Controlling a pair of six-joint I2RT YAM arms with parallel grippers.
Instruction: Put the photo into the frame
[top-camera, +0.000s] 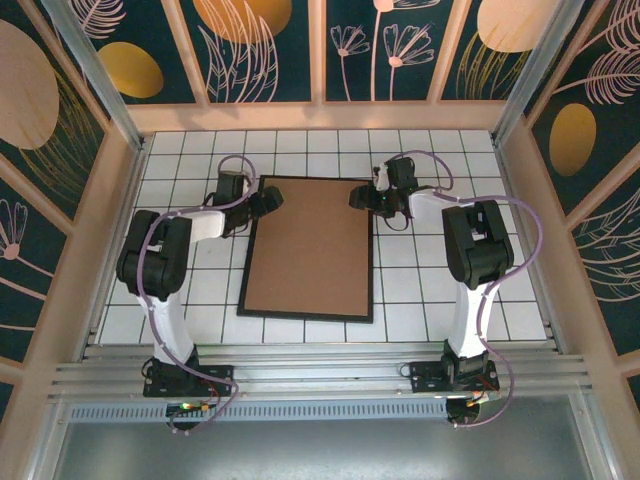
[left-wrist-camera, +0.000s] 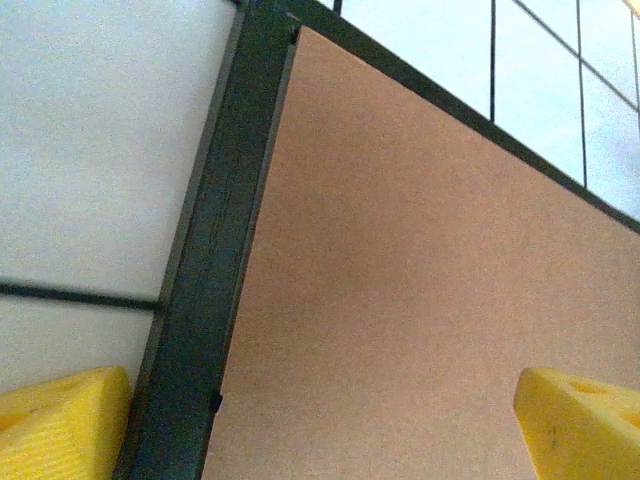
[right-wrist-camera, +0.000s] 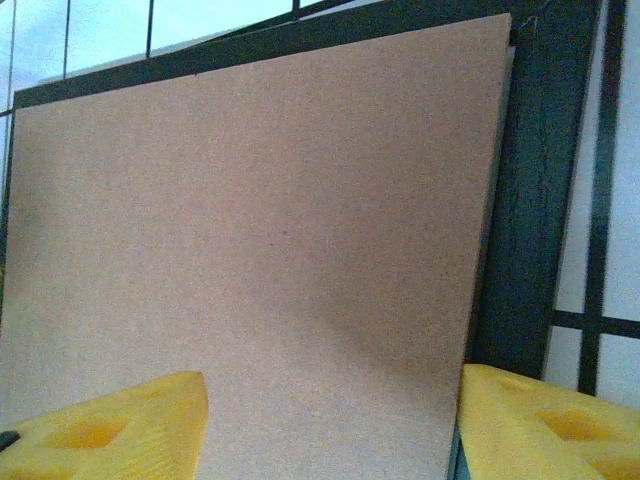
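Where the left gripper (left-wrist-camera: 322, 425) spreads its yellow fingers (left-wrist-camera: 60, 425) wide, the black rim of the frame (left-wrist-camera: 195, 300) runs just inside the left finger, and the brown backing board (left-wrist-camera: 420, 280) fills the rest of the gap below. The right gripper (right-wrist-camera: 330, 425) also stands fairly wide, straddling the board with the rim just beside its right finger; whether any fingertip touches the board I cannot tell. Seen from above, the frame lies flat on the white tiled table (top-camera: 420, 300), board up, with a gripper at each far corner.
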